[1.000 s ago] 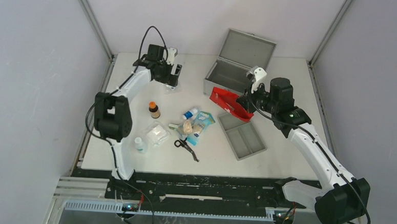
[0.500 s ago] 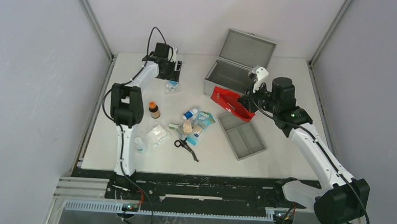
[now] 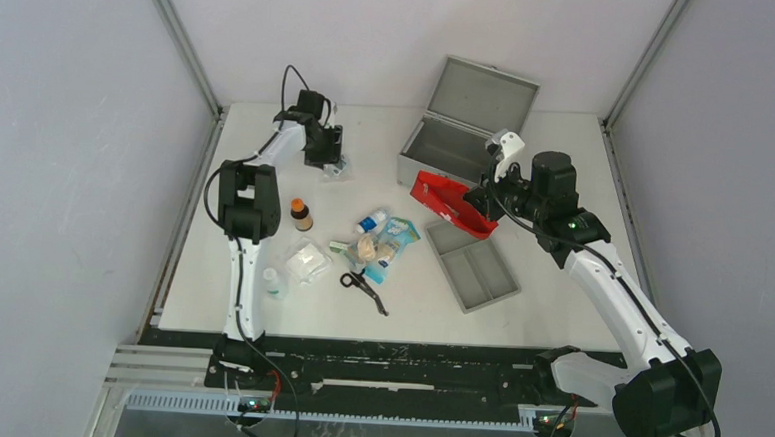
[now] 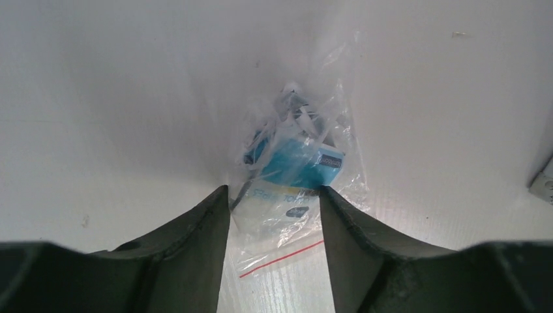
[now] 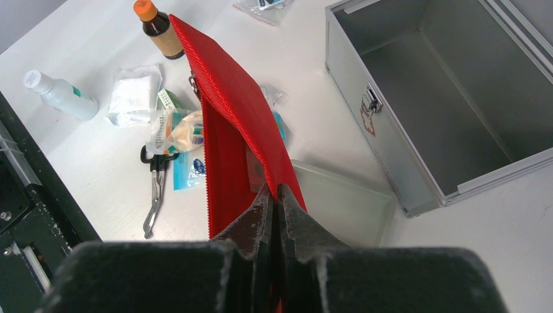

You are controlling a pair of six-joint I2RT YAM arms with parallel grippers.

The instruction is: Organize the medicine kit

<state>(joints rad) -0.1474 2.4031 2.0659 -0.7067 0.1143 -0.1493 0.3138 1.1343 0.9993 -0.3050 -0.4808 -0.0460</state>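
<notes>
Right gripper (image 5: 274,193) pinched shut on the red pouch (image 5: 228,111), lifted off the table.
Further out, my left gripper (image 4: 274,195) is about half spread, fingers either side of a clear plastic bag (image 4: 297,163) with a blue packet inside. Medicine kit (image 3: 485,95) sits back right, lid up, just behind the pouch.

Soft, even white light from above fills every view, and shadows are faint and short. In the overhead view the table (image 3: 378,138) left of the medicine kit (image 3: 465,132) is bright, almost washed out. In the left wrist view the left gripper (image 4: 272,190) is dark and blurred, and the clear bag (image 4: 297,169) glints. In the right wrist view the kit and the red pouch (image 5: 241,130) are sharp, while the right gripper (image 5: 274,192) is out of focus.
</notes>
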